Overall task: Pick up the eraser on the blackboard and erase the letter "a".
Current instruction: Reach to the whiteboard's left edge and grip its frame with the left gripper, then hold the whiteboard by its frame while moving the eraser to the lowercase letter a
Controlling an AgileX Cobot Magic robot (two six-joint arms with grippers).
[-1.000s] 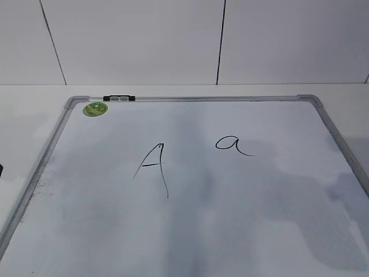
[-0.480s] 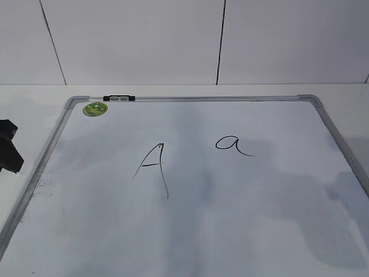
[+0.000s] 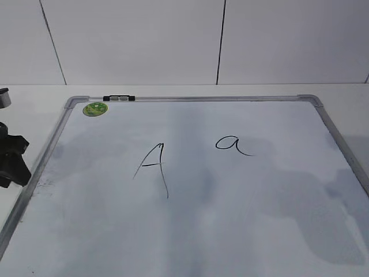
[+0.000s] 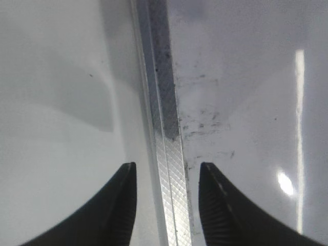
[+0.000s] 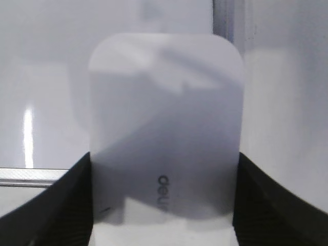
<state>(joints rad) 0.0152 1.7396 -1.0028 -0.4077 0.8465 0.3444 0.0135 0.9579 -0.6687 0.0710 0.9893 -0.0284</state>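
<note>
The blackboard point(image 3: 190, 231) is a white dry-erase board with a silver frame, lying flat. The small cursive letter "a" point(image 3: 232, 145) is at its upper right, next to a taller capital "A" point(image 3: 153, 169). The eraser point(image 5: 165, 123), a white rounded block with small grey lettering, shows only in the right wrist view. My right gripper point(image 5: 164, 169) is shut on its two long sides, over a corner of the board frame. My left gripper point(image 4: 167, 171) is open and empty, its jaws either side of the board's left frame rail point(image 4: 163, 118); it shows at the exterior view's left edge point(image 3: 11, 163).
A round green sticker point(image 3: 95, 108) and a small black-and-silver clip point(image 3: 119, 98) sit at the board's top left. A white tiled wall point(image 3: 138, 40) stands behind the table. Smudges mark the board near the left rail point(image 4: 202, 118).
My left gripper has come into the exterior view at the left edge and moved a little toward the board's left rail. The shadows on the board's right side have shifted.
</note>
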